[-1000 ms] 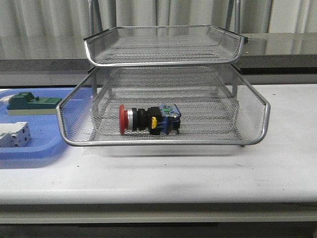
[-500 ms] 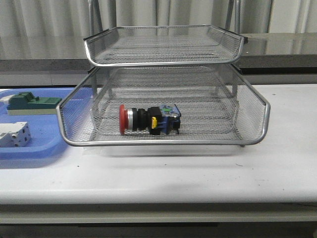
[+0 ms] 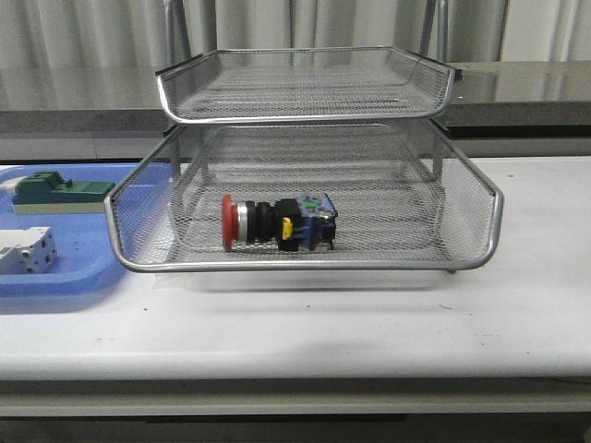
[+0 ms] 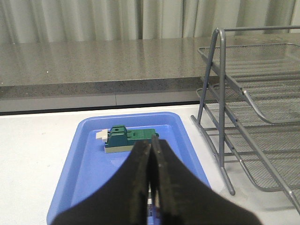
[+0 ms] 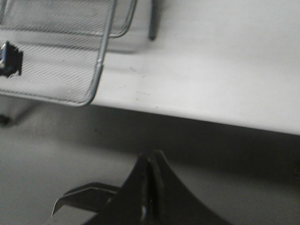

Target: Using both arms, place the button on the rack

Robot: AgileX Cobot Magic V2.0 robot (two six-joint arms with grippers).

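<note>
The button (image 3: 277,222) lies on its side near the front edge of the rack's (image 3: 305,263) pulled-out lower tray, red head leftward. Both the left end effector (image 4: 151,159) and right end effector (image 5: 150,171) are closed tight, holding nothing.

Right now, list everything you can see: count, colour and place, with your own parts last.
button: one, red head, silver collar, black body with blue and yellow rear; lying on its side in the pulled-out lower tray of the rack, head toward the left.
rack: one, silver wire mesh; middle of the table, upper tray holding nothing visible.
blue tray: one, blue plastic; on the table left of the rack.
green-topped block: one, green over cream; far part of the blue tray.
white block: one, white; near part of the blue tray.
table: one, white.
left gripper: one, black; shut, above the blue tray.
right gripper: one, black; shut, past the table's edge.
</note>
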